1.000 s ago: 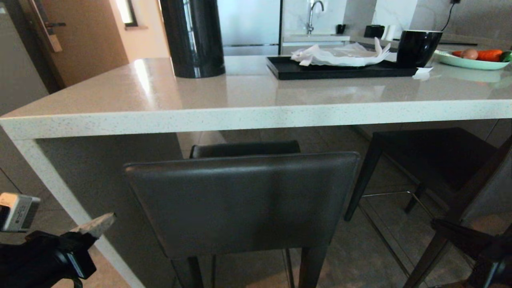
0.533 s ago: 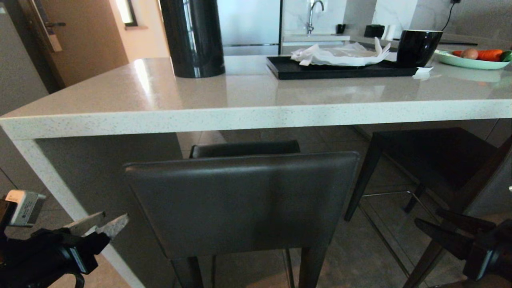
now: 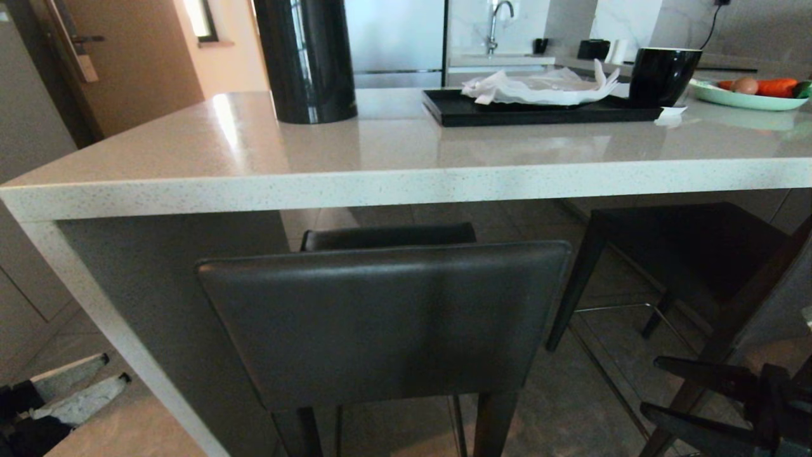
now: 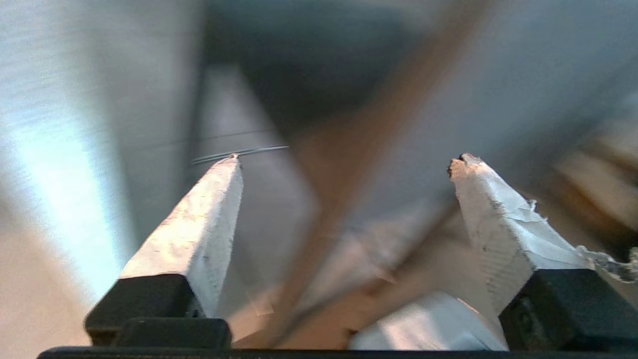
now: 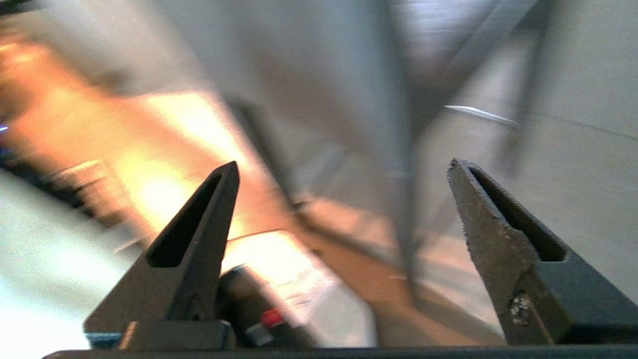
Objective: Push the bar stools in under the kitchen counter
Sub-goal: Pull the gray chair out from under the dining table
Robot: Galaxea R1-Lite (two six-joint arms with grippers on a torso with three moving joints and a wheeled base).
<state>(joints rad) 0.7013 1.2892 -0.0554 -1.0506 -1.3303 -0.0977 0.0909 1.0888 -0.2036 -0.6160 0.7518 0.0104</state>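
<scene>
**A:** Head view, near field: left gripper (image 3: 95, 374) low at the near left, pale fingers spread wide, nothing between them. Right gripper (image 3: 660, 387) low at the near right, dark fingers also splayed, empty. Both wrist views confirm the wide gap.

**B:** Stool position relative to them?

**A:** Nearer bar stool (image 3: 380, 317) stands between the two grippers, its backrest just ahead of and above both. No contact visible. Its seat sits partly under the kitchen counter (image 3: 406, 184). Second bar stool (image 3: 685, 254) lies beyond the right gripper, angled, only its seat front under the slab.

**B:** Risks?

**A:** Judgement only. Pushing high on the backrest with one gripper could twist or tip the tall stool. An open finger may slip off the leather or snag a leg. Farther off, the backrest top looks close to the slab's underside; it could jam there. Beyond the edge, black cylinder (image 3: 307, 60) and black tray (image 3: 469, 111) could be jolted.
</scene>
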